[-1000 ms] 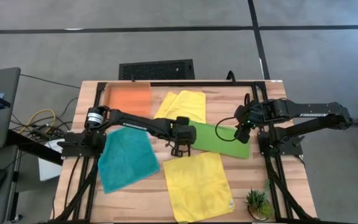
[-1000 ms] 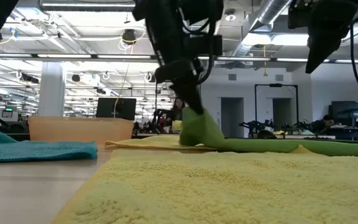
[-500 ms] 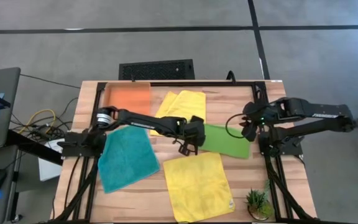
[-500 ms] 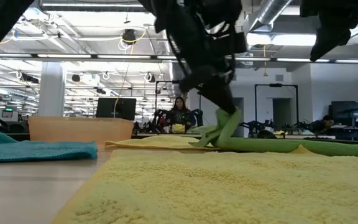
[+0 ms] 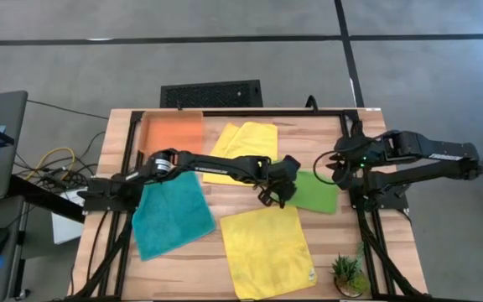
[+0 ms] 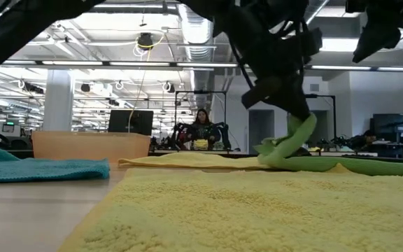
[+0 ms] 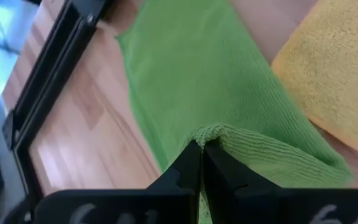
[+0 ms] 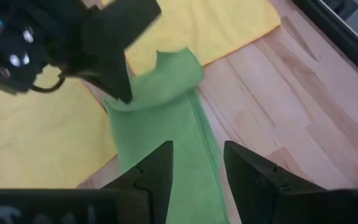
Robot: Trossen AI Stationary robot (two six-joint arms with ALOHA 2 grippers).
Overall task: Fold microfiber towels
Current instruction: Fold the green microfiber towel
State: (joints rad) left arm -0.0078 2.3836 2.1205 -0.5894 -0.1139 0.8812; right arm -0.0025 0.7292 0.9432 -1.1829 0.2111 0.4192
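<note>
Wooden planks make up the surface (image 5: 216, 210), which carries four microfiber towels. At its middle right lies the lime green towel (image 5: 315, 190), its near edge lifted and doubled over toward the right side. That raised edge is pinched in the left tool (image 5: 282, 191), whose fingers (image 7: 190, 167) are pressed tight together on the cloth; in the low view the green fabric hangs curled from the fingertips just above the surface. Just beyond the towel's far end, the right tool (image 5: 332, 165) hovers with its fingers (image 8: 157, 169) spread apart, holding nothing. One yellow towel (image 5: 267, 250) lies flat at the front edge, touching the green one. A second yellow towel (image 5: 243, 140) sits toward the back, beside the orange tray (image 5: 173, 134). A teal towel (image 5: 168, 215) lies flat on the left.
</note>
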